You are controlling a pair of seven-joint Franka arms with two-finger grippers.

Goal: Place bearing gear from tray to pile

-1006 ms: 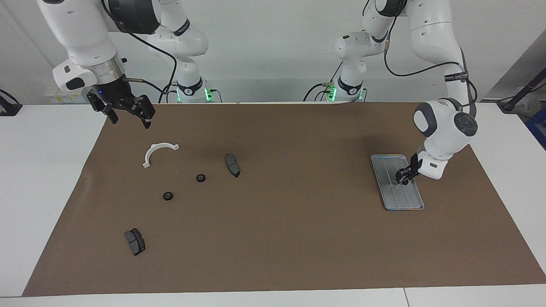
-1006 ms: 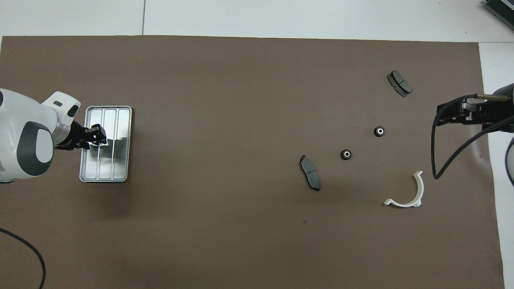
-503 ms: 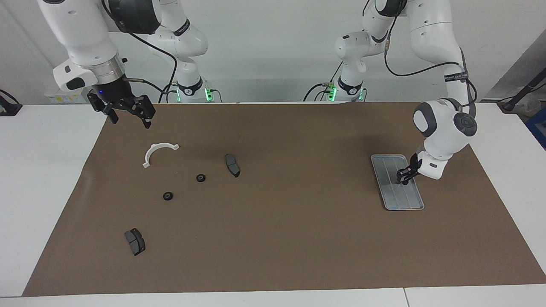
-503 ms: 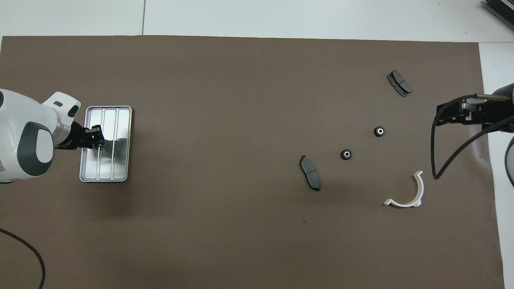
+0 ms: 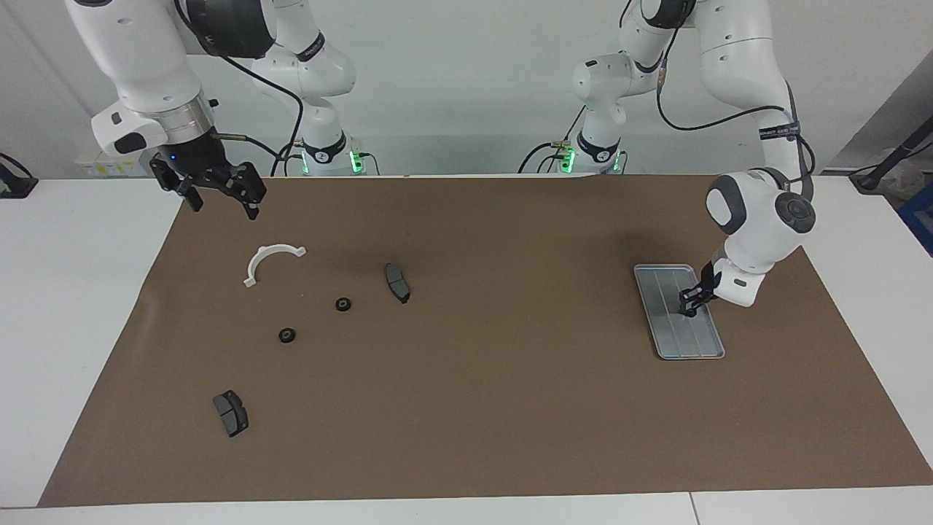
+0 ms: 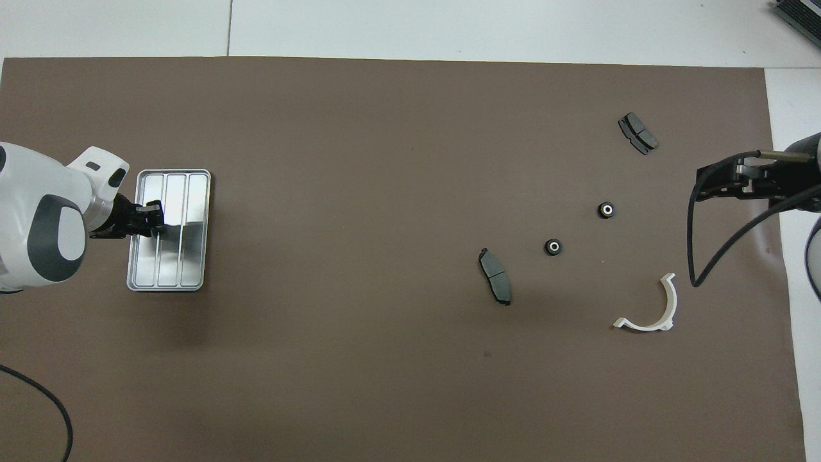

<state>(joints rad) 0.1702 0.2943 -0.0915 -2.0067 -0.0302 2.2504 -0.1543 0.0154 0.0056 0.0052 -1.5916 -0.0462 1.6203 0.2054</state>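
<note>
- The left claw [image 5: 687,309] is down in the tray [image 5: 667,324], on the side toward the left arm's end of the counter [image 5: 73,292], fingertips still a little apart and closing.
- Something small and dark sits at those fingertips; I cannot tell whether it is a gear or part of the claw.
- The tray lies flat on the brown mat [image 5: 510,408], long side running away from the robots. The rest of its ridged floor shows only reflections.
- The right claw [image 5: 219,198] hangs open and holds nothing, over the mat's edge at the right arm's end; that arm waits.
- The pile is well apart from the tray, toward the right arm's end.
- In it, two gears [image 5: 343,304] [image 5: 287,335] lie on the mat, apart from each other, each black with a pale centre.
- A white bracket [image 5: 268,261] lies nearer the robots than the gears.
- One pad [image 5: 397,282] lies beside the gears, toward the tray.
- The other pad [image 5: 230,413] lies farthest from the robots.
- The mat between tray and pile is bare.
</note>
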